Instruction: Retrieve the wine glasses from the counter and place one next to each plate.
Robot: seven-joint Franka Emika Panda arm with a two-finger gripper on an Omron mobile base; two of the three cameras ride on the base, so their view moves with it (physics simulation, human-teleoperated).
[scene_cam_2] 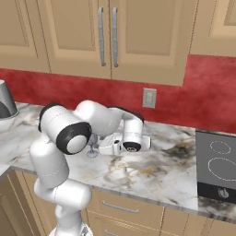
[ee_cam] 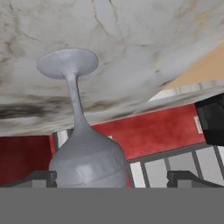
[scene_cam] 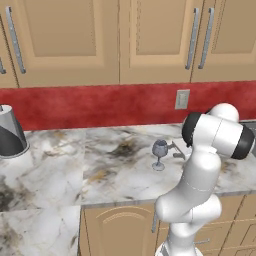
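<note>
Grey-blue wine glass (ee_cam: 85,157) just in front of open hand (ee_cam: 111,177) fingers

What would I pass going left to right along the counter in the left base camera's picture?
Grey appliance with dark base → bare marble counter → wine glass → open gripper, right beside the glass → the robot's white arm.

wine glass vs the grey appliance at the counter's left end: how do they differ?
Wine glass is small, thin-stemmed and see-through; the appliance is bulkier, solid and opaque, light grey above a dark band. The glass stands mid-counter right by the arm's hand; the appliance sits far left, cut off by the frame. Both stand upright on the marble counter.
</note>
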